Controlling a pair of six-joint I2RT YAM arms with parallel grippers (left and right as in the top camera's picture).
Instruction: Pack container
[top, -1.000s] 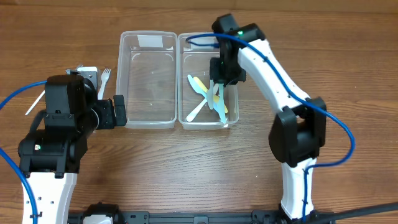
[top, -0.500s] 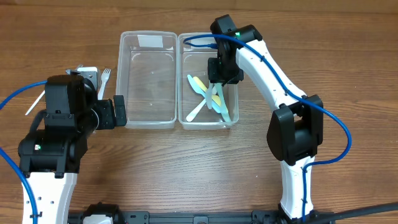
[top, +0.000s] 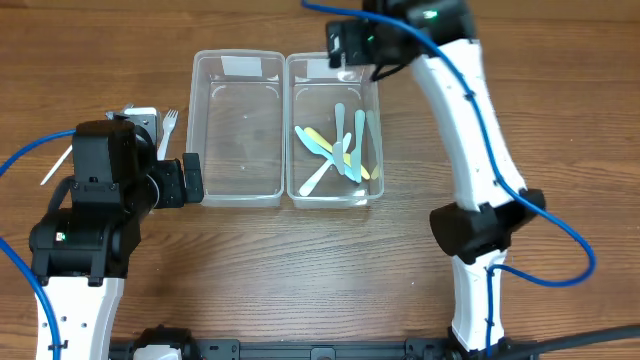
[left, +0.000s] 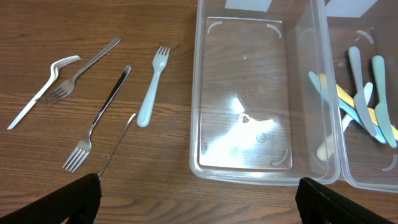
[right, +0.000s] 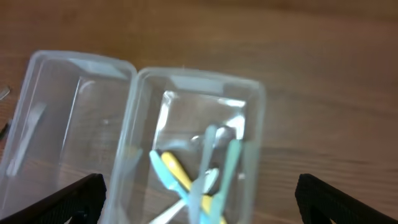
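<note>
Step in hand, by my reading: between loads. The right gripper (right: 202, 202) is spread and empty above the far end of the right tub (top: 330, 202); the left gripper (left: 199, 202) is likewise spread, holding nothing, near the forks (left: 151, 90) on the table (left: 155, 193). Next move calls for a low, flat pinch on one thin fork handle. Tubs clear, side by side, touching; left tub (left: 242, 74) bare, right holds crossed pastel cutlery (top: 345, 155), perhaps six pieces, wrist view blurred.
</note>
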